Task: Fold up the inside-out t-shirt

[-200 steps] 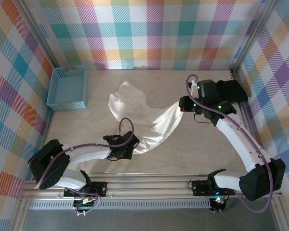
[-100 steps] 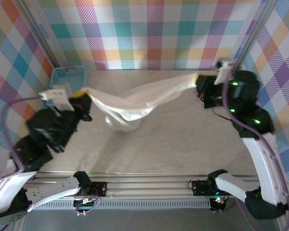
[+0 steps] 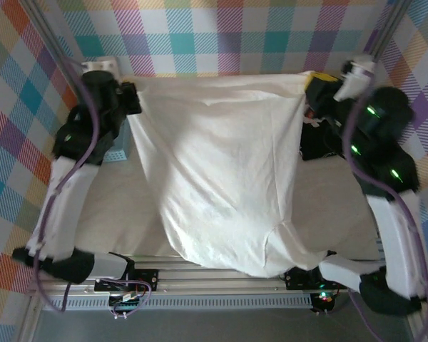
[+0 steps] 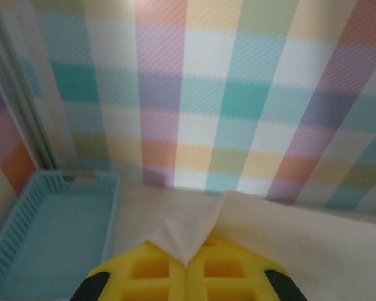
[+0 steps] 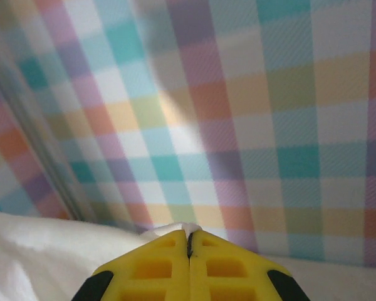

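Note:
The white inside-out t-shirt point(image 3: 221, 178) hangs spread in the air as a wide sheet, its top edge stretched taut between the two raised arms and its lower part drooping toward the near rail. My left gripper point(image 3: 132, 100) is shut on the shirt's upper left corner; a cloth corner point(image 4: 188, 235) sticks out between its yellow fingers point(image 4: 150, 273). At the upper right, my right gripper point(image 3: 310, 85) is shut on the other corner, a sliver of white cloth point(image 5: 175, 229) pinched at its yellow fingertips point(image 5: 222, 263).
The blue basket point(image 4: 44, 232) sits at the far left of the table, below and left of my left gripper, partly behind the left arm point(image 3: 68, 178). Checked walls point(image 3: 221, 35) close in the back and sides. A metal rail point(image 3: 221, 274) runs along the near edge.
Both arms have risen and pulled apart toward the back corners. The shirt, bunched on the table a second ago, is now lifted and stretched out flat between the grippers.

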Motion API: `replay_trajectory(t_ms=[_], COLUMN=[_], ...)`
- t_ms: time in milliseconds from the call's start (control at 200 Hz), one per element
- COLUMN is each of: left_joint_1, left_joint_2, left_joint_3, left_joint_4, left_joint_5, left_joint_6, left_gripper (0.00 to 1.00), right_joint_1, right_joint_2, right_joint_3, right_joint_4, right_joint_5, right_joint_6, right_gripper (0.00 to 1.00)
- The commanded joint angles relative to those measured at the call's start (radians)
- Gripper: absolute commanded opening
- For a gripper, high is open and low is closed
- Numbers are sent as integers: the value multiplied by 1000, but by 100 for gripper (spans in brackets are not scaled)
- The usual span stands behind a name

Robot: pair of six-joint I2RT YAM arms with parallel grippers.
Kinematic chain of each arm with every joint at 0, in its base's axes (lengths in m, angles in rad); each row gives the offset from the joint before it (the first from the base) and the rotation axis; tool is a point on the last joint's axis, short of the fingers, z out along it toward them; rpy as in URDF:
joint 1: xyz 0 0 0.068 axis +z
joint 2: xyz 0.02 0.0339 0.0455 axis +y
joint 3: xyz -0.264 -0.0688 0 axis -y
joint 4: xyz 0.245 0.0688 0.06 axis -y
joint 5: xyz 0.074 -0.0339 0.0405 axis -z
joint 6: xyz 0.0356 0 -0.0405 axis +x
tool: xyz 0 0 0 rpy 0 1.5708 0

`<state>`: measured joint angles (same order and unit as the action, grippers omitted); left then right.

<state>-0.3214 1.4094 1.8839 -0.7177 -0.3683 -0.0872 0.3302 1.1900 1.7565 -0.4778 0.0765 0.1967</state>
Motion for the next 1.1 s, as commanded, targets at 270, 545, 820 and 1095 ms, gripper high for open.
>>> replay_trajectory(t_ms=[270,545,820,1095], left_joint_1=[74,74,-41,-362], left_joint_2=[197,-194,-585,-582], left_joint_3=[618,67,-902,-1407], left_joint_4=[-83,54,232,374], left_joint_5=[196,274,537,390], left_joint_6=[-28,-111,-348,-449], left_gripper=[0,0,1,37], right_joint_1=[-72,-74,-72,-140], right_joint_2=[388,343,31,144], right_joint_3=[531,514,-260,-716], right_joint_4=[-4,-129,-85,9], right_joint_5=[-53,-173,-94,-38], right_joint_6=[-18,-12,-4,74], right_gripper=[0,0,0,11])
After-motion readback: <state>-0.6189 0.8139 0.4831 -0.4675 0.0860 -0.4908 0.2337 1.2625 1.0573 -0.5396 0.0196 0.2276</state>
